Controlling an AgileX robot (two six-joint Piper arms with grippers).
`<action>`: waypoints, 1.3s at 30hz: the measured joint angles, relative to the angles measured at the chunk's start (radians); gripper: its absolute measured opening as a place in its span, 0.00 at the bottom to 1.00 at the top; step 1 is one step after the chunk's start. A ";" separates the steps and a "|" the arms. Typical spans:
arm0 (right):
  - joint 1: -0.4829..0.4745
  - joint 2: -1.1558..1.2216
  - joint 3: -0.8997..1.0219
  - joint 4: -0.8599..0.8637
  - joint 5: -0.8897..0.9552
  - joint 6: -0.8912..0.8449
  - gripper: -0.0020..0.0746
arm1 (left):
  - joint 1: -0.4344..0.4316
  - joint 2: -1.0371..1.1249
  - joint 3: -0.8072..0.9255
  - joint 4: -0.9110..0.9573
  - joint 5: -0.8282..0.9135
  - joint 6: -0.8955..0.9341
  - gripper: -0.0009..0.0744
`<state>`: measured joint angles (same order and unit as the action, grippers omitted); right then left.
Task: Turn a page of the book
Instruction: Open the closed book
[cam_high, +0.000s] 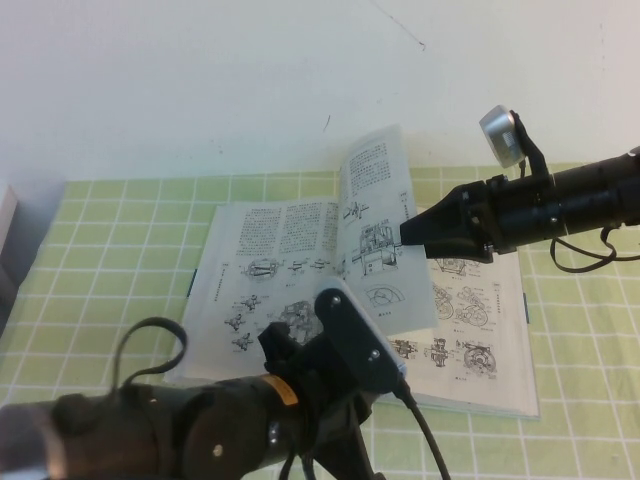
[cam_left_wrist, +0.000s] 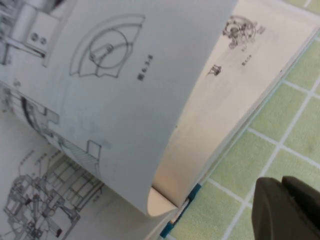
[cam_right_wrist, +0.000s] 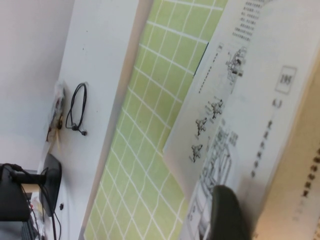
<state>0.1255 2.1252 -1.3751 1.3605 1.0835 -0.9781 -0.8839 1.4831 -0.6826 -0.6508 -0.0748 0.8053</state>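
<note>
The right gripper (cam_high: 405, 232) reaches in over the book's (cam_high: 300, 225) right half, jaws spread wide — the left gripper (cam_high: 345, 330) sits at its near edge.

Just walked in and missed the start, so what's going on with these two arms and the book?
The robot is turning a page of the book, which lies open on the green checked mat. The right gripper reaches in from the right and its tip meets the page, which stands lifted above the middle of the book, partway over. Its jaws are open, so it seems to push the leaf rather than pinch it. The left gripper sits at the book's near edge, below the raised page.
</note>
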 joint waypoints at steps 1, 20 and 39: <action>0.000 0.000 0.000 0.002 0.000 -0.002 0.53 | 0.000 0.024 -0.008 0.000 0.000 0.002 0.01; 0.000 0.000 0.000 0.022 0.015 -0.013 0.53 | 0.000 0.232 -0.052 -0.114 -0.271 0.008 0.01; -0.011 0.000 0.000 -0.173 0.070 -0.016 0.53 | 0.000 0.235 -0.052 -0.479 -0.382 0.053 0.01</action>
<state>0.1145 2.1252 -1.3751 1.1873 1.1533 -0.9946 -0.8839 1.7182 -0.7344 -1.1296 -0.4563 0.8582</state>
